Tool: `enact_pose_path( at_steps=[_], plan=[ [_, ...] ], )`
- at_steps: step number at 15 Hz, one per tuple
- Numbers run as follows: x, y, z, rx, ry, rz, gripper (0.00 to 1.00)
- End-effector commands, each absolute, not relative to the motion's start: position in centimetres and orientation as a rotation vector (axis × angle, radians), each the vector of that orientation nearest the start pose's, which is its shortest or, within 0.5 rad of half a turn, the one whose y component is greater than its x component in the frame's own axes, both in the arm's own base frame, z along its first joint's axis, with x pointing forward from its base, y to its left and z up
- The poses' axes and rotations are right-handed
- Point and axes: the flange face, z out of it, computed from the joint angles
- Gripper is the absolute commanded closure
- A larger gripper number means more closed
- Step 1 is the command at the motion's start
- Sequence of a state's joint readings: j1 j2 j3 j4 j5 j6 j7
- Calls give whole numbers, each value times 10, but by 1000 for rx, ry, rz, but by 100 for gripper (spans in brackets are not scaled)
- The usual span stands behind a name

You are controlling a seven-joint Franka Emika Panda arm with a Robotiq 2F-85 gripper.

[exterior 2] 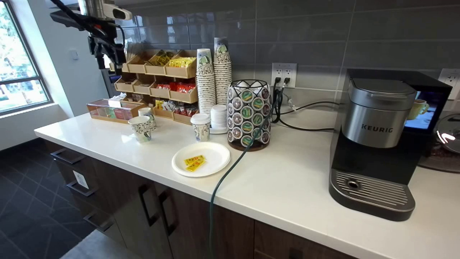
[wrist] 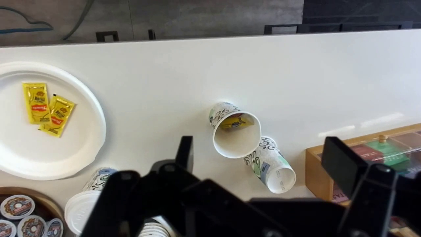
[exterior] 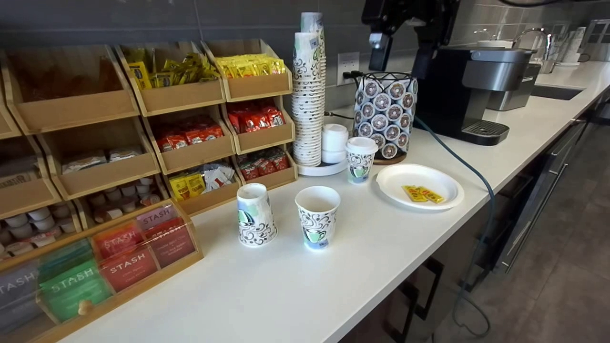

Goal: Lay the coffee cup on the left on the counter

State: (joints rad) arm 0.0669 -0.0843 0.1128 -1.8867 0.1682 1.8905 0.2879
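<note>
Two alike white paper cups with green and black print stand side by side on the off-white counter [exterior: 267,295]. In an exterior view, the left coffee cup [exterior: 257,216] is upside down, and the right cup [exterior: 318,219] is upright. The upside-down cup [exterior 2: 150,118] and the upright cup [exterior 2: 141,130] also show in an exterior view. In the wrist view, the upright cup [wrist: 236,140] holds a yellow packet, and the upside-down cup [wrist: 274,168] shows its base. My gripper [wrist: 259,148] is open and empty, high above the counter; it shows in both exterior views [exterior: 399,70] [exterior 2: 109,69].
A tea box [exterior: 138,257] and wooden shelves [exterior: 186,143] stand beside the cups. A lidded cup [exterior: 360,162], tall cup stacks [exterior: 307,109], a plate [exterior: 452,186] with yellow packets, a pod rack [exterior: 386,114] and a coffee maker [exterior 2: 381,111] stand along the counter. A cable [exterior 2: 230,169] crosses the edge.
</note>
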Motion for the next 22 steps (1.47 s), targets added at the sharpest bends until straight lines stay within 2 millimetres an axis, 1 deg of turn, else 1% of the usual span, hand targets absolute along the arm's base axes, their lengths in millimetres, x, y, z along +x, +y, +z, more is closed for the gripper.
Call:
enact_pose_path(
  at_steps=[1,3,4,5,7,10,11,13,17,20,22],
  plan=[
    [582,132,533,-3048,260,-108,0],
    [605,147,525,-3103,212,-175,0],
    [616,155,525,-3096,167,-197,0],
    [592,139,528,-3076,191,-160,0],
    [607,152,523,-3081,157,-176,0],
    [614,154,524,-3080,152,-186,0],
    [618,156,524,-3107,128,-145,0],
    [633,164,514,-3162,79,-95,0],
    [665,184,486,-3240,-109,-45,0],
    [689,203,459,-3239,-262,-27,0],
    [704,217,443,-3200,-351,-41,0]
  ],
)
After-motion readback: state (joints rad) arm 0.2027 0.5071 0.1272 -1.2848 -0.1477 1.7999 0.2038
